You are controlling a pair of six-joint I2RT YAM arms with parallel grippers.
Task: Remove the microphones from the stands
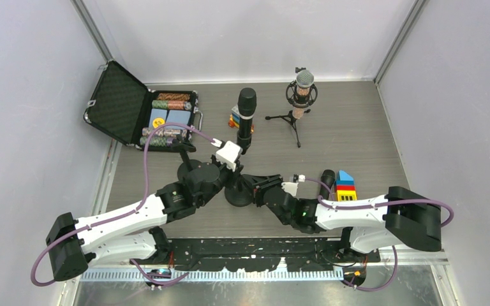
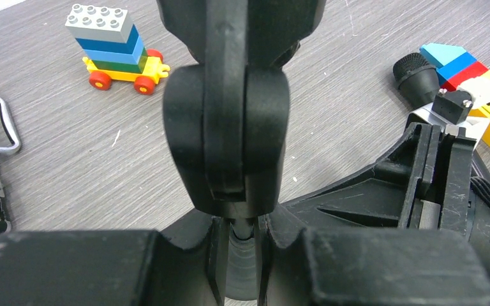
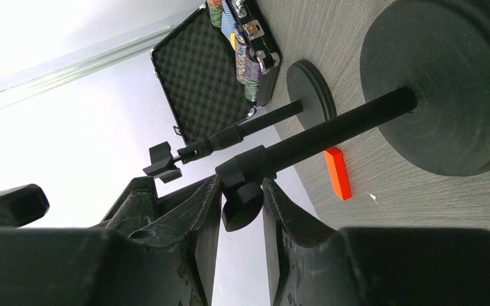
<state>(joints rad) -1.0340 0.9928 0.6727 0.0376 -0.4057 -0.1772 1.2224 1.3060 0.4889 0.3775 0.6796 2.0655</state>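
Your mic [image 1: 246, 115] stands upright in the clip [image 2: 226, 140], at 12 o'clock from the stand [image 1: 238, 195] base; left gripper [image 2: 241, 231] pinches the thin stem [image 2: 242, 254] beneath; right gripper [image 3: 242, 201] is part open around the knob on the pole [image 3: 332, 131]; mic itself looks ungripped.

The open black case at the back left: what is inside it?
Inside the case lie rows of poker chips and two blue boxes, perhaps cards. The left arm's purple cable crosses the near rows and hides part of them.
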